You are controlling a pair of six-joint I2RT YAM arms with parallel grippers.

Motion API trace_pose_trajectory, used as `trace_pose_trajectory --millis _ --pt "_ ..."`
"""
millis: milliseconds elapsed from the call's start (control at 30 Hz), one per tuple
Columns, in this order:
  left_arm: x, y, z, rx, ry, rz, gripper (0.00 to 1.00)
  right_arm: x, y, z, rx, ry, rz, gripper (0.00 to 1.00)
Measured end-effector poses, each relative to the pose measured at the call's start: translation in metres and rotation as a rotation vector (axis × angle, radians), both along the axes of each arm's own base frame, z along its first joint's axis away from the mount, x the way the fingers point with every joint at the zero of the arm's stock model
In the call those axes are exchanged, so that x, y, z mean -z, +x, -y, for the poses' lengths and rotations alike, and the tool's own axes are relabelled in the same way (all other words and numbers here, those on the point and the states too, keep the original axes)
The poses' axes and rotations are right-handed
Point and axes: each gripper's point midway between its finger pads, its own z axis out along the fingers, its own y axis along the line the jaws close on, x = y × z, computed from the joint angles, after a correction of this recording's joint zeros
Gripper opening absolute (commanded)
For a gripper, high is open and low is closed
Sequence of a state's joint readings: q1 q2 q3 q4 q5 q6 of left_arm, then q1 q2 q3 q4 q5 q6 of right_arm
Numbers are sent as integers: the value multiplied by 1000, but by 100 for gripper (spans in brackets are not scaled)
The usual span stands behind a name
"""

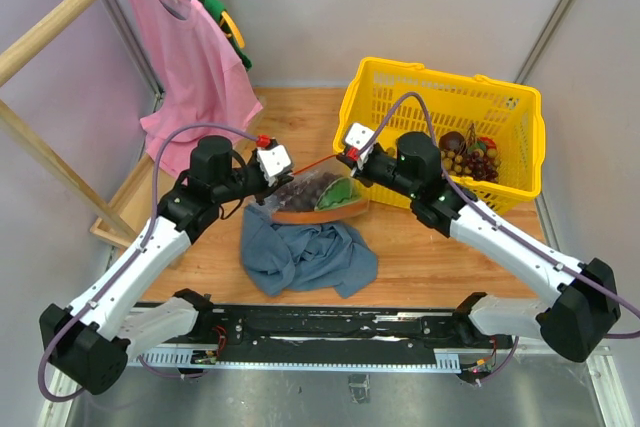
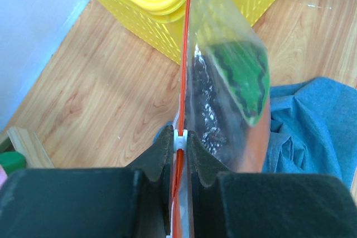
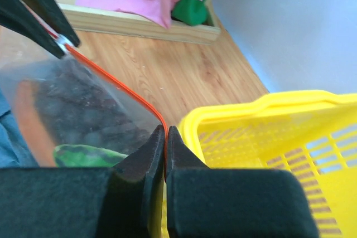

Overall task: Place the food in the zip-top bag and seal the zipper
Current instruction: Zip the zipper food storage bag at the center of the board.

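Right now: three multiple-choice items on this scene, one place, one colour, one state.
1. The fruit wedge is: A in the basket; B in the zip-top bag; C on the cloth.
2. The zipper is: A blue; B white; C orange-red.
3. The left gripper is: A shut on the zipper; B open; C shut on the cloth.
1 B, green rind shows through the plastic; 2 C, strip along the mouth is orange-red; 3 A, fingers pinch the strip.
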State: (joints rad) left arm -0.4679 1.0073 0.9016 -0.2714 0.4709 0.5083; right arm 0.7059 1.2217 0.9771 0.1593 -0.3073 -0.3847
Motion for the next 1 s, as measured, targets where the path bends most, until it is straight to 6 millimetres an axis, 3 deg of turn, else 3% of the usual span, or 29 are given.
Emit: trace_pose_trajectory --millis 467,667,1000 --pt "-14 -9 -4 -19 -34 -8 1 -15 8 47 250 42 18 1" --pt "-24 -21 -7 -22 -66 -24 1 -28 5 71 340 80 20 1" --pt "-29 -42 5 59 -137 -97 3 -29 -15 113 461 113 -14 1"
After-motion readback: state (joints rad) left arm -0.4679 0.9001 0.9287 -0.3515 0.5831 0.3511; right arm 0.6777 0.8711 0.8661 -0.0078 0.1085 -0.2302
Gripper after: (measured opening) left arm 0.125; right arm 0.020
